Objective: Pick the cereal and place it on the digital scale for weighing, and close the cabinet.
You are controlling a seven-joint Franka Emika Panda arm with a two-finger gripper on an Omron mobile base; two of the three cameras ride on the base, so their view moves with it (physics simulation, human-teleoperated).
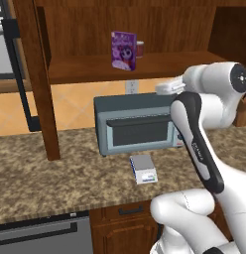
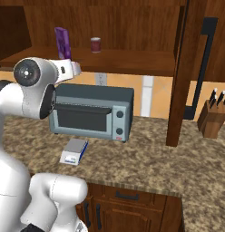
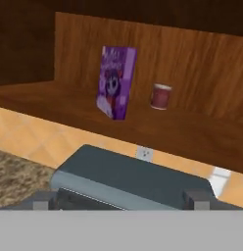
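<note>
I'm on the reach for the cereal (image 3: 116, 82) at my twelve o'clock; gripper (image 3: 121, 200) wide open, empty; next, advance and straddle the box.

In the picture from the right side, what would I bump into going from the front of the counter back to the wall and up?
Digital scale → toaster oven → wall outlet → open cabinet's shelf with the cereal and red mug.
</note>
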